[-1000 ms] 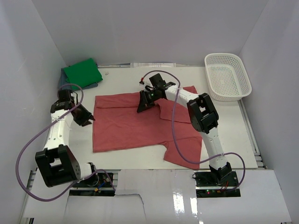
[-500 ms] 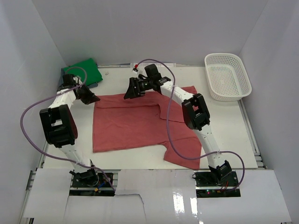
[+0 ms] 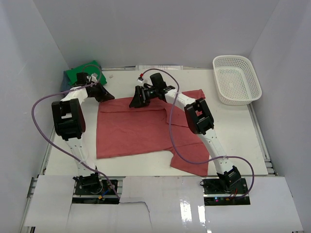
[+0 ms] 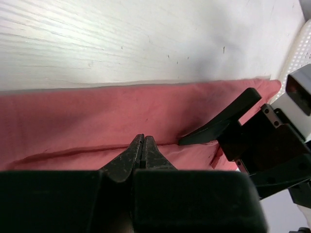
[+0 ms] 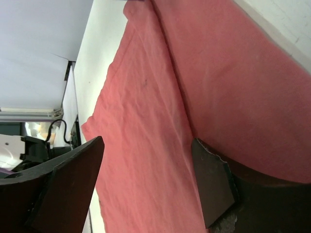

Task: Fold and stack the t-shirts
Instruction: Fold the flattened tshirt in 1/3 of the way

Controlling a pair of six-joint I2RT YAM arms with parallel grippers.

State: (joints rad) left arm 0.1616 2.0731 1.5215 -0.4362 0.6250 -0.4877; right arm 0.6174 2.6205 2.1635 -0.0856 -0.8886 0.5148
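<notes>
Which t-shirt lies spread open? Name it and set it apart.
The dusty brick-red cloth t-shirt, spread flat mid-table; the bright green cloth t-shirt sits folded at the far-left corner.

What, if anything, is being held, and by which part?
Left end effector shut, empty, above the red t-shirt; right end effector open, empty.

Top view: the spread t-shirt [image 3: 136, 128] lies mid-frame on the table [image 3: 233, 141], with one sleeve trailing toward lower right. The folded t-shirts [image 3: 75, 75] sit piled upper left at the table's back corner, apart from the spread one. The basket [image 3: 236, 77] is upper right, near the shirt's upper-right sleeve, not touching. My left gripper [image 3: 106, 95] is at the shirt's upper-left corner. My right gripper [image 3: 135, 99] is over its upper edge, right of the left one.
</notes>
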